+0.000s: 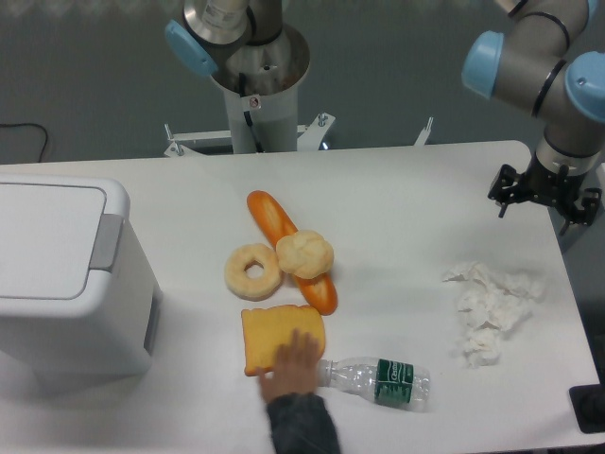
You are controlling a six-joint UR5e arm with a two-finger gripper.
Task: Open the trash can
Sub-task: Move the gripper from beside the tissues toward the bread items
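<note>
The trash can [66, 284] is a large boxy white bin at the table's left edge. Its flat white lid [43, 236] lies shut, with a grey latch strip [106, 241] on the right rim. My gripper [546, 194] hangs at the far right of the table, far from the bin, above the table's right edge. It is seen from above under the wrist; only black parts show and the fingers are spread apart, so it is open. Nothing shows in it.
In the middle lie a baguette [274, 222], a bagel [253, 271], a bun [304, 253] and a toast slice [269, 336]. A person's hand [293, 364] moves over the toast's front edge. A plastic bottle [378, 380] lies at the front, crumpled tissue [492, 307] at the right.
</note>
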